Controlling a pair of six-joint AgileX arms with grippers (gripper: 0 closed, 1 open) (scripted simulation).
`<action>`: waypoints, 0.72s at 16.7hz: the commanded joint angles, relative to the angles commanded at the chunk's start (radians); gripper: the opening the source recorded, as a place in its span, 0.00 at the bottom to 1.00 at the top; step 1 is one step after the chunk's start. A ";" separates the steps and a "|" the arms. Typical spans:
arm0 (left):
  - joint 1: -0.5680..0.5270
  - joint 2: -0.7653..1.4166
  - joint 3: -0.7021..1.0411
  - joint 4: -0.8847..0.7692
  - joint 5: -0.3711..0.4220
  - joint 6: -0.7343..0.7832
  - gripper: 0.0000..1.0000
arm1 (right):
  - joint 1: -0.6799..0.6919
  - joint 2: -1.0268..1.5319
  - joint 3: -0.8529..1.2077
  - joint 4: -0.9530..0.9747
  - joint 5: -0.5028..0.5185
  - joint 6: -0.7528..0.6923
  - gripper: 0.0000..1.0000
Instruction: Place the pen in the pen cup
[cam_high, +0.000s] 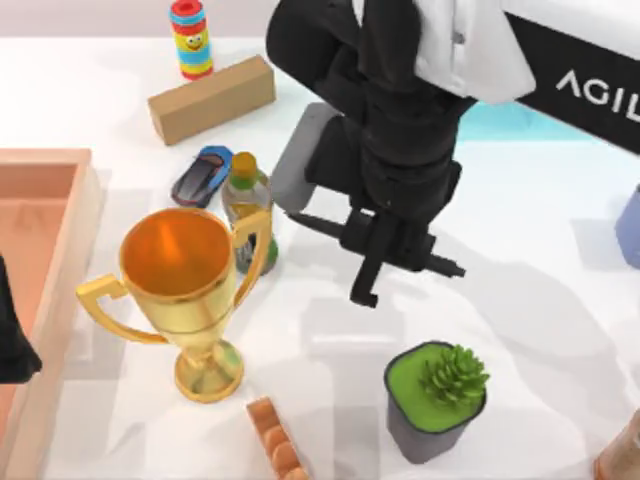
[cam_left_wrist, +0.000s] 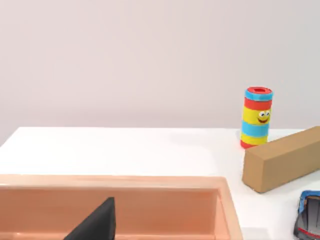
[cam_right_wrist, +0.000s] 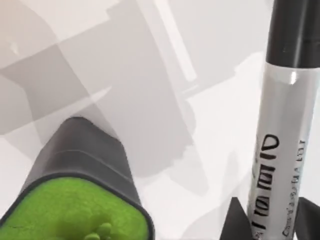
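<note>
Above the middle of the desk (cam_high: 520, 200), your right tool (cam_high: 385, 260) hangs off the black arm with the pen (cam_right_wrist: 280, 125) clenched between its two dark fingers (cam_right_wrist: 240, 220); the right wrist view shows the white barrel rising from between them, black at the far end. From the top view that pen reads as the slim black rod (cam_high: 368, 275) poking out below the tool, well clear of the desk surface.

I cannot pick out a sure pen cup. Near the tool stand a gold trophy (cam_high: 185, 290), a drink bottle (cam_high: 245, 205) and a dark pot with a green plant (cam_high: 435, 400); the grey shape half hidden under the arm is part of the tool itself, not the target. Fix on the opening before you travel.

To do this step well, I judge you should keep the grip firm, bring the pen close to upright, centre its lower tip over the cup mouth, then descend until the tip is inside the rim before letting go. Steer clear of the trophy handle and the bottle, both just beside your path.

Your left tool (cam_left_wrist: 95, 222) sits parked over the wooden tray (cam_high: 70, 260) at the desk's left edge; whether it is released or clenched cannot be told.

Writing: the arm's casing reads "AGIL", cut off at the top view's edge. The pen barrel carries black lettering that I cannot read. A striped toy tube (cam_left_wrist: 257, 117) bears a smiley face, no words.
</note>
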 joint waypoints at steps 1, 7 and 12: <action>0.000 0.000 0.000 0.000 0.000 0.000 1.00 | 0.004 0.002 -0.002 0.003 -0.001 -0.001 0.00; 0.000 0.000 0.000 0.000 0.000 0.000 1.00 | -0.006 0.000 -0.005 0.009 -0.009 0.002 0.00; 0.000 0.000 0.000 0.000 0.000 0.000 1.00 | -0.100 -0.016 -0.101 0.200 -0.170 0.036 0.00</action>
